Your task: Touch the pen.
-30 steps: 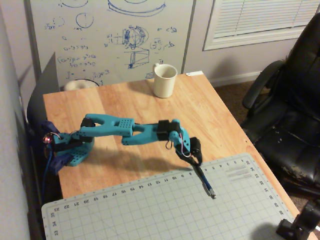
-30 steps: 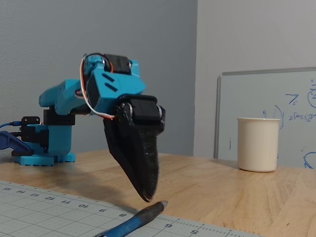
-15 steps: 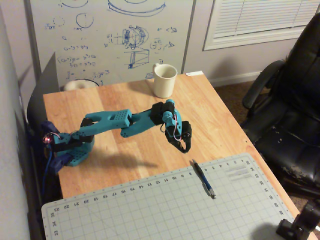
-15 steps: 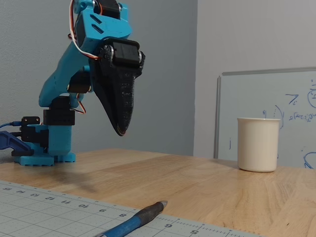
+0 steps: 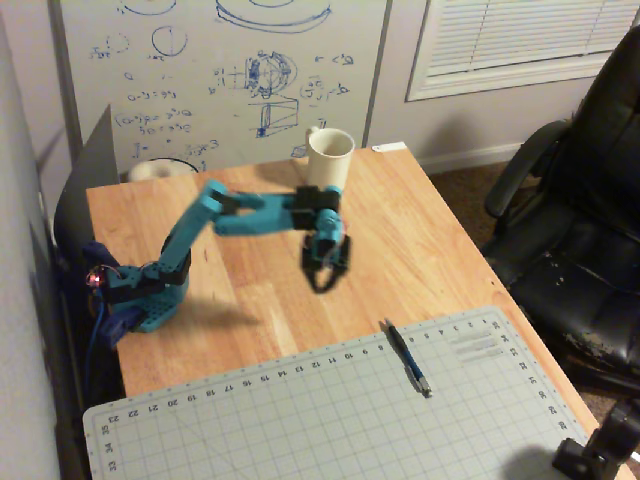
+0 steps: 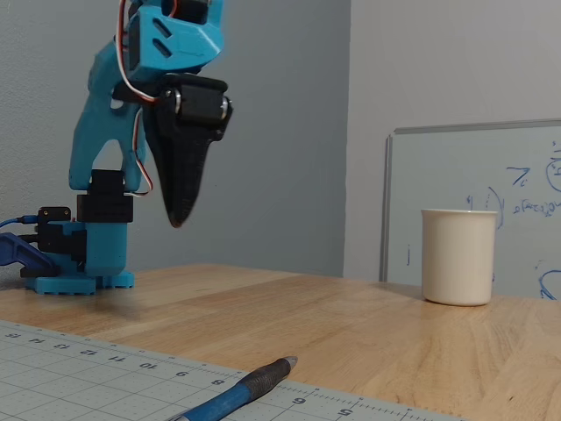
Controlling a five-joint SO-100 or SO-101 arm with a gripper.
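A blue pen (image 5: 407, 357) with a dark grip lies on the grey cutting mat (image 5: 300, 420), near its far edge. In the fixed view the pen (image 6: 237, 395) points its tip to the right at the mat's edge. My gripper (image 5: 322, 280) has black fingers on a blue arm. It hangs tip down above the bare wood, apart from the pen and farther back on the table. In the fixed view the gripper (image 6: 178, 219) is well above the table top. Its fingertips look closed together, with nothing between them.
A cream mug (image 5: 330, 158) stands at the table's far edge behind the gripper, and shows at the right of the fixed view (image 6: 458, 256). The arm's base (image 5: 140, 295) sits at the left. A black office chair (image 5: 580, 230) stands right of the table. A whiteboard (image 5: 220, 70) leans behind.
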